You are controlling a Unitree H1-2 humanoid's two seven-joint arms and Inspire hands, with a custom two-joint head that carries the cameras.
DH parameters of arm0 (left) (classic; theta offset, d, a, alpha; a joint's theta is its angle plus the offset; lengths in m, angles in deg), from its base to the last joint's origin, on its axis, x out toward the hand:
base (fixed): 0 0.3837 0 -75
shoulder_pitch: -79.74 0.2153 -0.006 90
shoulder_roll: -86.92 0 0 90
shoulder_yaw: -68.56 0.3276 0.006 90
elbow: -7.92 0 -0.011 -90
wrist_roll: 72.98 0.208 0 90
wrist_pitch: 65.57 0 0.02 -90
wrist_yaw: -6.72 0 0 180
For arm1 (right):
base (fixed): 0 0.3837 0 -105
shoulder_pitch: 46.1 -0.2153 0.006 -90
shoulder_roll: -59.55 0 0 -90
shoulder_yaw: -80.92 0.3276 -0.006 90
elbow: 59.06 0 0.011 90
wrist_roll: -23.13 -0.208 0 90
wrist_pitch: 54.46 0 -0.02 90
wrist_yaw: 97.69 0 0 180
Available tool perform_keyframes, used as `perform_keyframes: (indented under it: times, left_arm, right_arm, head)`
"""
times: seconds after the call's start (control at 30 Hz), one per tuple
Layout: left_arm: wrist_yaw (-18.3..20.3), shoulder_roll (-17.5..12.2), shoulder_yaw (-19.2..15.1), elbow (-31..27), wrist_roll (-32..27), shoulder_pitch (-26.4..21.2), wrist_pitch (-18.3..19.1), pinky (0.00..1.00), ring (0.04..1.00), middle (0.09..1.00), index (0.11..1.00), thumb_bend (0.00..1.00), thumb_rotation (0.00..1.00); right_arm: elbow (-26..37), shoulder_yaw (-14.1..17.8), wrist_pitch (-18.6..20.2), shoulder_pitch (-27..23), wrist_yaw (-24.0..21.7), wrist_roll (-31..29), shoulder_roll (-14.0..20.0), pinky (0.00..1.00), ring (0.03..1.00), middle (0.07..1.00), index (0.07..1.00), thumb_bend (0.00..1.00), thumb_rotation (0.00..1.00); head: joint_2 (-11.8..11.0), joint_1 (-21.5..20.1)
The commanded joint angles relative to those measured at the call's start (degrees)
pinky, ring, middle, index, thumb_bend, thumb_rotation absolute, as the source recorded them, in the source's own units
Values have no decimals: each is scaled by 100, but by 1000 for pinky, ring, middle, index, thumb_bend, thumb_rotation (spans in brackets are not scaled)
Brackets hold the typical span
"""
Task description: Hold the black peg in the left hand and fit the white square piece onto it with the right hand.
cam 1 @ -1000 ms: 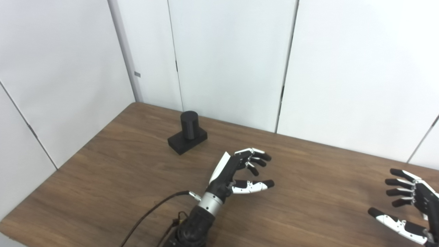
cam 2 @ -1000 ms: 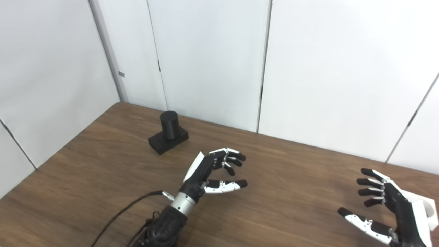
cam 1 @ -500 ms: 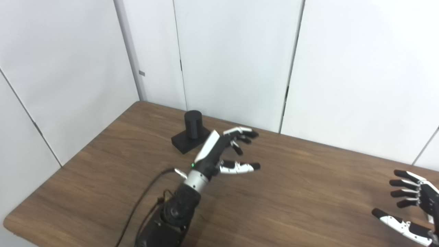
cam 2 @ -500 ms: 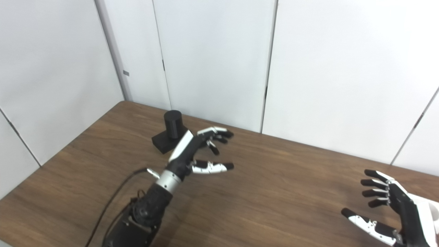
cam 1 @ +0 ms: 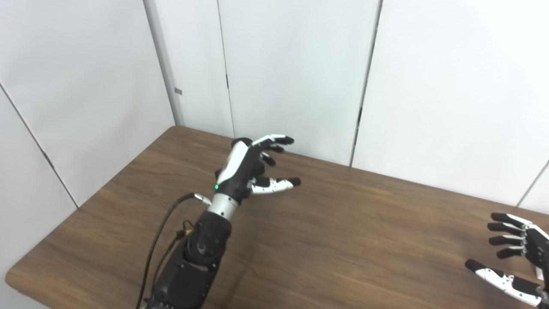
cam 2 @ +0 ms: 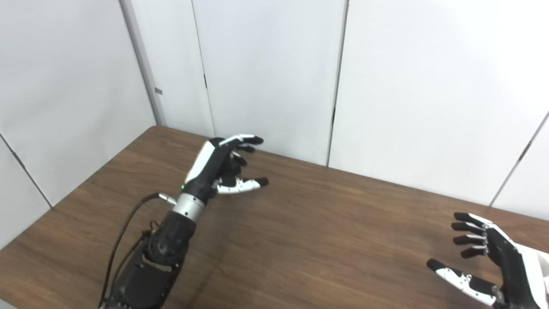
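Left hand (cam 1: 246, 165): raised over the far left part of the surface (cam 1: 343, 240), fingers spread and empty, thumb pointing right; a green light glows at the wrist.
Black peg (cam 1: 241, 140): directly behind the left hand and almost wholly hidden by it; only a sliver of its top shows above the knuckles. Contact cannot be judged.
Right hand (cam 2: 489, 257): low at the near right edge, fingers splayed, holding nothing.
White square piece (cam 2: 541, 270): just behind the right hand, partly cut off by the frame edge.
Cable (cam 1: 161, 231): runs along the left forearm.
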Motion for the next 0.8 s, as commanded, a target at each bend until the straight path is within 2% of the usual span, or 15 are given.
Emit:
perform_keyframes:
  times: [0.0, 0.2, 0.3, 0.53, 0.67, 0.77]
  left_arm:
    - [-165, -159, -122, -211, 85, -338, 122, 621, 804, 817, 710, 822, 129]
    - [-246, -411, -223, -147, 283, -493, 394, 702, 825, 833, 714, 809, 162]
    - [-288, -553, -244, -62, 345, -535, 365, 748, 842, 845, 731, 798, 188]
    - [-404, -677, -294, -169, 613, -560, 805, 811, 875, 871, 774, 829, 241]
    - [-535, -761, -229, -152, 1058, -623, 1142, 815, 914, 903, 805, 897, 302]
    - [-378, -919, -82, -217, 1552, -682, 1686, 846, 959, 930, 833, 952, 373]
  right_arm:
    - [203, 29, -72, -228, 43, 37, 36, 475, 593, 679, 722, 573, 0]
    - [207, 25, -78, -258, 85, 80, 19, 476, 596, 673, 716, 580, 0]
    - [194, 32, -59, -272, 73, 59, 15, 479, 599, 673, 717, 577, 0]
    - [208, 33, -36, -278, 78, 51, 4, 479, 599, 677, 720, 575, 0]
    - [302, 20, 14, -251, 62, 70, -5, 476, 598, 677, 718, 570, 0]
    - [354, 24, 93, -234, 52, 61, -21, 481, 605, 681, 726, 565, 0]
  head:
    - [1, -7]
    - [-13, 14]
    - [-22, 12]
    - [-9, 23]
    - [6, 34]
    - [9, 43]
